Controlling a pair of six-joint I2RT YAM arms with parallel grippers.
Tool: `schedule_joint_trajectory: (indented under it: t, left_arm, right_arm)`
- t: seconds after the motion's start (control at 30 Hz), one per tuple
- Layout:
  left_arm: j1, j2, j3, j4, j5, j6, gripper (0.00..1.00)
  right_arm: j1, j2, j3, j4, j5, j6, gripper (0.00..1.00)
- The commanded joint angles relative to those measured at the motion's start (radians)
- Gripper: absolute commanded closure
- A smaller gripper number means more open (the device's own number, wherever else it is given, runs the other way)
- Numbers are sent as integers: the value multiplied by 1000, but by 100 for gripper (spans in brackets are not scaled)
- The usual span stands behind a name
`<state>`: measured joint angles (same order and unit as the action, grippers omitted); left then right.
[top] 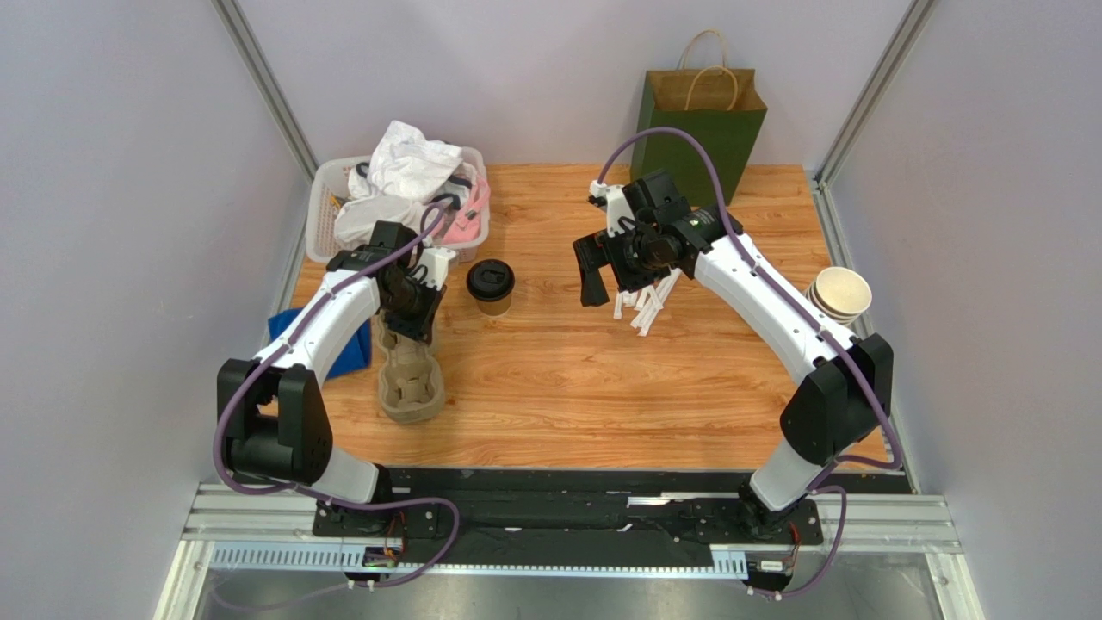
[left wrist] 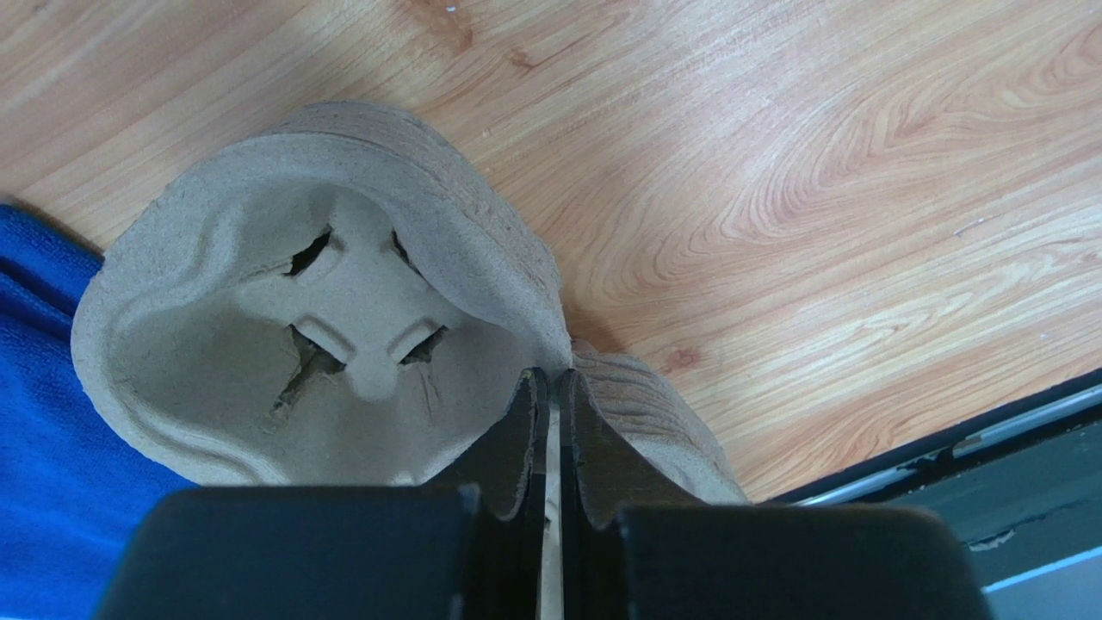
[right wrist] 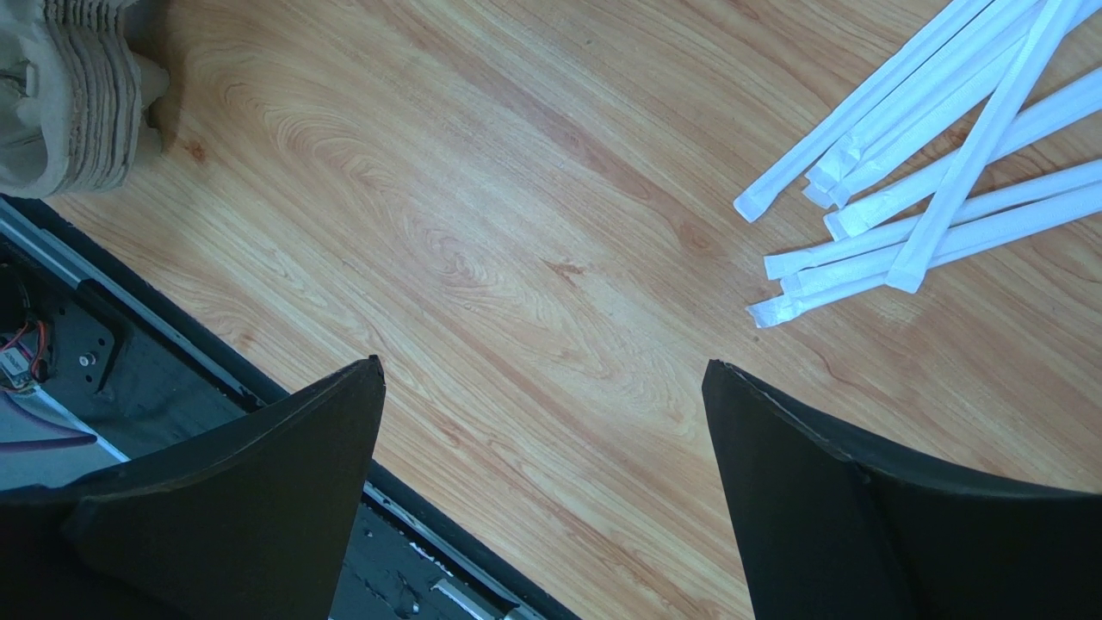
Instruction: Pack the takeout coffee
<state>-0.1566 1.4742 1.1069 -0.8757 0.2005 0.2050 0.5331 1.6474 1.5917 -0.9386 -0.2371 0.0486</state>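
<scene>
Left gripper [left wrist: 551,394], lower centre: clamped on cup carrier [left wrist: 233,246] rim; lift slowly so only one comes away. Right gripper [right wrist: 543,375]: wide, empty.

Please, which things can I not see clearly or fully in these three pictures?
- How many layers of the carrier stack the left end effector pinches: left wrist view, the end effector itself covers the rim.
- Inside of the green bag: top view, its front wall hides it.
- Contents of the basket: top view, white crumpled material covers them.
- The takeout coffee: outside both wrist views.
</scene>
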Motion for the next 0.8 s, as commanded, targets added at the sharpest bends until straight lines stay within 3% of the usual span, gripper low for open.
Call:
schedule_joint_trajectory:
  t: [0.0,0.77]
  left_arm:
    - [-4,-9,4,1,-1,2,100]
    - [-4,-163,174,-209,-36,48,100]
  right_arm:
    - [-8,-3,36,12,-14,10,0]
    - [-10,-18,34,12,-21,13,0]
